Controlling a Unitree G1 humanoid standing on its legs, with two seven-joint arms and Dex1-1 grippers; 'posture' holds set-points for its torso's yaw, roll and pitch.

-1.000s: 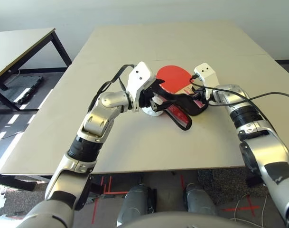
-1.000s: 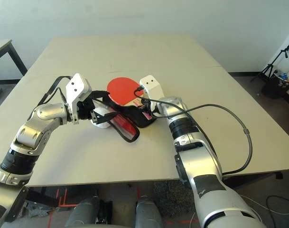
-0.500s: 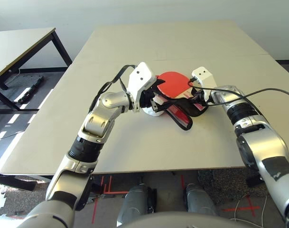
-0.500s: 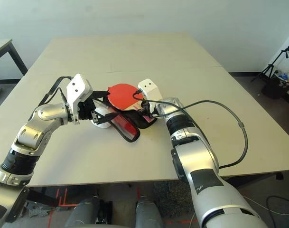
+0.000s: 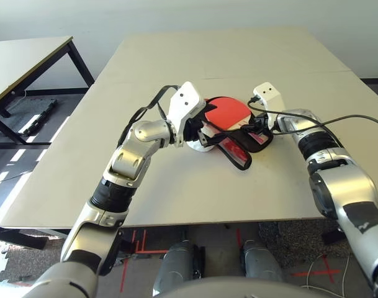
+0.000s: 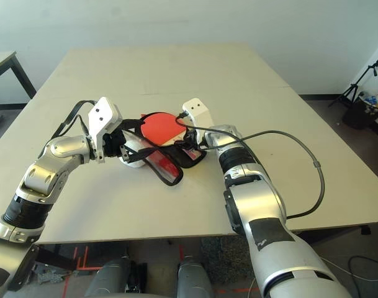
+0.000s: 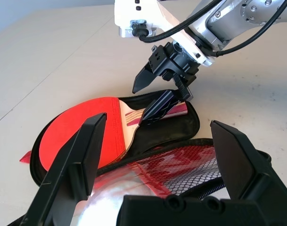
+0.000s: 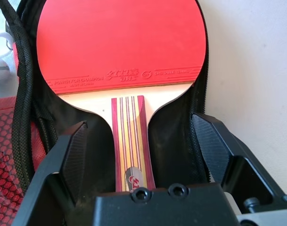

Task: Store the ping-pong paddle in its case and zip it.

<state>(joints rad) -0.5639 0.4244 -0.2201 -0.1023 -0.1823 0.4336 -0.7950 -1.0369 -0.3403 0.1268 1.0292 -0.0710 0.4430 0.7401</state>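
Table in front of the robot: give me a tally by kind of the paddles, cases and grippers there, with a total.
Paddle: 1, red rubber face up, lying in the open case
Case: 1, unzipped
Grippers: 2, left gripper and right gripper, both with jaws open
Total: 4

Red-faced paddle (image 8: 122, 44) flat in open blk-lined case (image 8: 94, 162), prob. fully inside.

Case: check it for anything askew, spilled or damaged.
Nothing looks damaged or spilled. The case lies unzipped with its lid folded aside, but that fits a paddle lying inside, not yet zipped in.
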